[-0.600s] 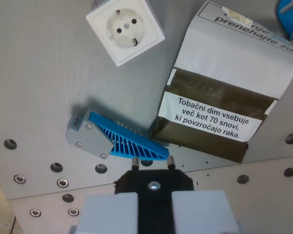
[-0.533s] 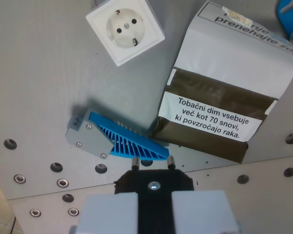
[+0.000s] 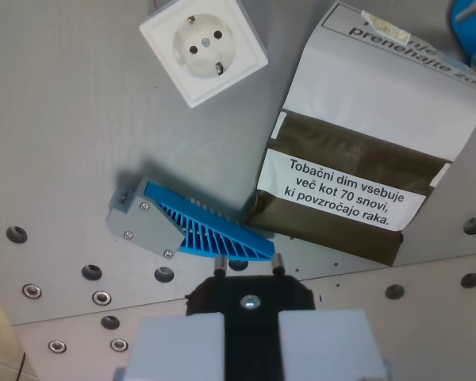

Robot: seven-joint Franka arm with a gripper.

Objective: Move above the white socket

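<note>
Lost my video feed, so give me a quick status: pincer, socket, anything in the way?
Pincer shut on black plug. White socket far up the wrist view, not under plug. Blue finned part and tobacco pouch between.

Tobacco pouch [image 3: 365, 135], white and brown with a printed warning label, lies flat at 2 o'clock on the grey perforated table [image 3: 63, 143]. Blue finned part [image 3: 210, 230] on a grey bracket [image 3: 143, 222] sits near centre, its tip touching the pouch's lower corner. Blue object [image 3: 472, 16] at the 1 o'clock corner, partly cropped, unidentifiable.

Socket [image 3: 203, 49] lies left of pouch [image 3: 365, 135], above heatsink [image 3: 186, 226].
</note>
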